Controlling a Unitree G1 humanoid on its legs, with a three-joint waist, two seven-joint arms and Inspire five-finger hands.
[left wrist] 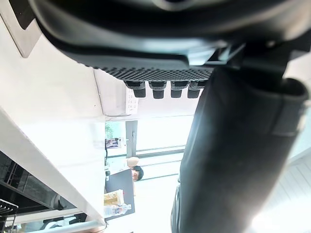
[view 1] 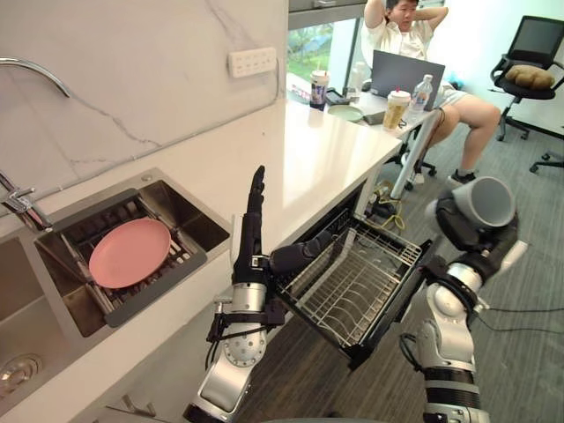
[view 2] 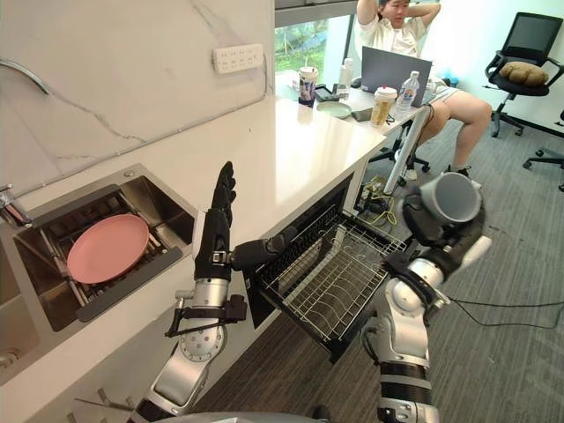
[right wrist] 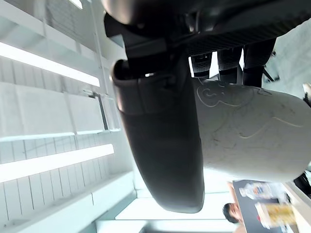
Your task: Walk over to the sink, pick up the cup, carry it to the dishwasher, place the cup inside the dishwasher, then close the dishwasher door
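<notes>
My right hand [view 1: 458,225] holds a grey cup [view 1: 483,201] on its side, raised above and to the right of the pulled-out dishwasher rack [view 1: 357,280]. In the right wrist view the thumb [right wrist: 160,141] and fingers wrap the cup [right wrist: 248,136]. My left hand [view 1: 251,233] stands upright with straight fingers over the counter edge, its thumb [view 1: 300,256] pointing toward the rack. The wire rack is bare.
A pink plate [view 1: 129,252] lies in the sink's drying basket [view 1: 167,269]. The white counter [view 1: 308,159] runs back to a desk where a person [view 1: 405,35] sits with a laptop [view 1: 405,72]. Drink cups and an office chair [view 1: 529,62] stand beyond.
</notes>
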